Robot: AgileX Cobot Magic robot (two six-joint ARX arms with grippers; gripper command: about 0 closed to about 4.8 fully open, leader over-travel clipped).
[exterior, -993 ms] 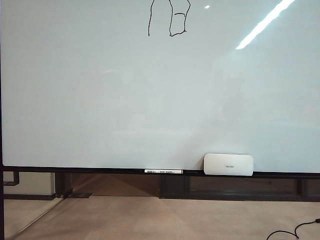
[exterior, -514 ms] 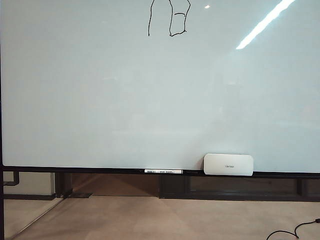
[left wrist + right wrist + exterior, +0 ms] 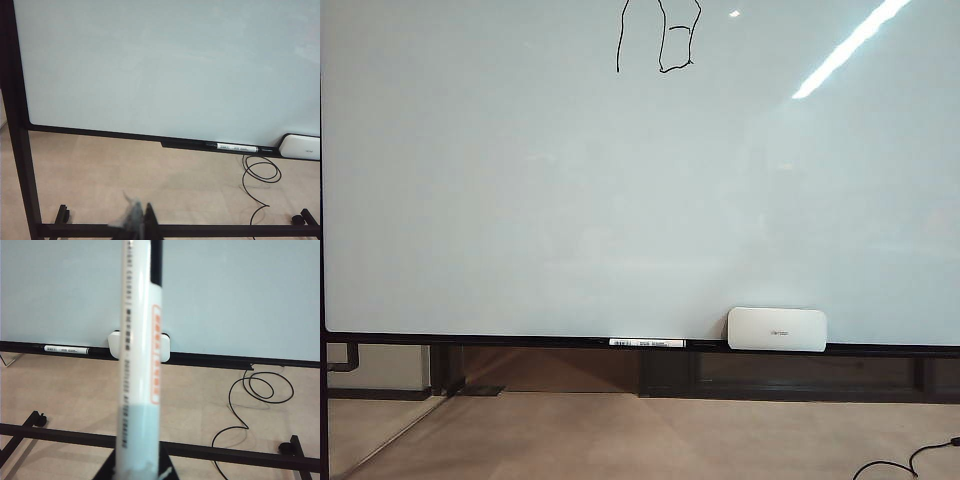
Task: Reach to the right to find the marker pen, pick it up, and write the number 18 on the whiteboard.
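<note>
The whiteboard [image 3: 620,200] fills nearly all of the exterior view, a glossy white sheet in a thin black frame, with a streak of ceiling light glaring across its upper right. Near its top edge, a little left of centre, sits the number 18 [image 3: 658,40]: a long thin vertical stroke and, just to its right, a boxy angular 8 whose top is cut off by the edge of the view. On the ledge below lies a white barcode-labelled pen [image 3: 647,343], and just to its right a white rounded eraser [image 3: 776,329] leans against the board. Neither arm shows in that view. From the right wrist, the marker pen [image 3: 141,355] stands up in front of the camera, a white barrel with orange lettering and a dark tip at the far end, and the right gripper [image 3: 135,471] is clamped on its lower end, well back from the board. Behind it I can see the eraser, the labelled pen on the ledge, the black stand bars and a black cable [image 3: 260,390] coiled on the beige floor. From the left wrist, the left gripper [image 3: 137,222] sits low above the floor, its fingertips pressed together with nothing between them, away from the board.
</note>
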